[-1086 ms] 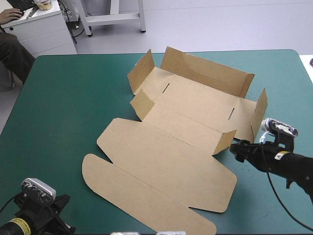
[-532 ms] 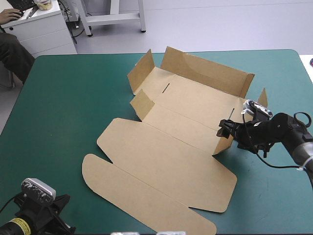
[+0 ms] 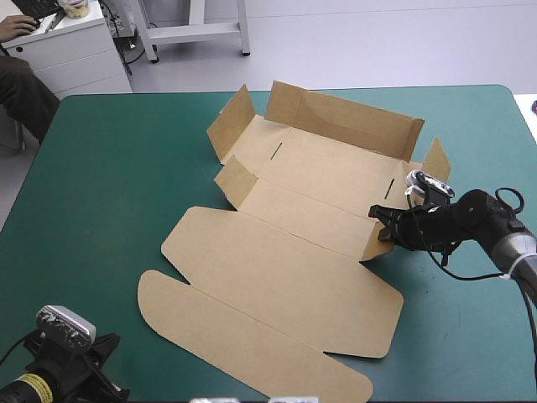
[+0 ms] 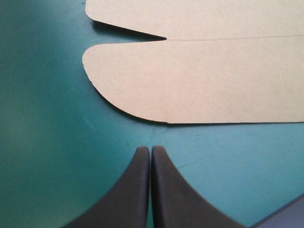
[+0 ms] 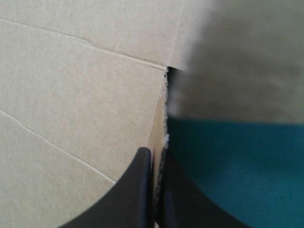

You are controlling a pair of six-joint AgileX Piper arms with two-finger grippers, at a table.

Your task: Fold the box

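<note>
The right hand (image 5: 153,151) is all but closed on a cut edge of the box (image 3: 277,277), with the thin brown board pinched between its black fingers. In the high view the hold sits on the short corner flap (image 3: 373,246), which stands at the right end of the tray's near wall, toward the right edge of the desk (image 3: 109,168). From this hand the rest of the sheet lies leftward, toward both the far and near edges. The tray floor comes first, then the far wall (image 3: 344,122), which stands upright. The small right side wall (image 3: 435,159) stands just beyond the wrist.

The left hand (image 4: 150,148) waits low at the desk's near left corner, its fingers pressed together and holding nothing. The rounded tuck flap (image 3: 243,344) lies flat just ahead of it without touching, and the lid panel (image 3: 277,281) lies flat beyond that.

The sheet's long axis runs from the far edge to the near edge, slanting toward the near left corner, and its creases cross it from left to right. The right arm is much the nearer to the tray's walls. The next move probably turns on swinging the whole sheet square to the desk by the held flap, while the left hand is better placed for the lid.
</note>
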